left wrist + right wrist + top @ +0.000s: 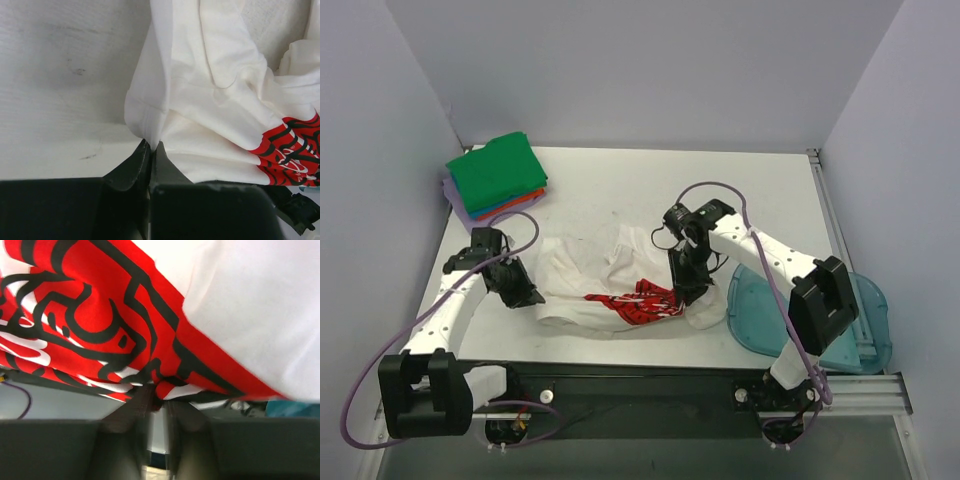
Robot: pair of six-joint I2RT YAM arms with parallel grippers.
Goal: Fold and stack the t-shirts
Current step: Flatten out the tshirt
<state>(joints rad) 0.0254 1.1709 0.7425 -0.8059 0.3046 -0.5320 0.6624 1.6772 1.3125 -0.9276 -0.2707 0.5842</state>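
Observation:
A white t-shirt (590, 280) with a red printed logo (638, 303) lies crumpled across the middle of the table. My left gripper (532, 297) is shut on the shirt's left edge; the left wrist view shows white cloth (200, 100) pinched between the tips (151, 146). My right gripper (686, 293) is shut on the shirt's right side at the logo; the right wrist view shows red and black print (100, 315) bunched at the tips (159, 390). A stack of folded t-shirts (498, 178), green on top with red-orange, blue and lavender below, sits at the far left.
A translucent blue plastic bin (760, 305) lies at the table's right, partly over the edge, under my right arm. Purple cables run along both arms. Walls close the table on three sides.

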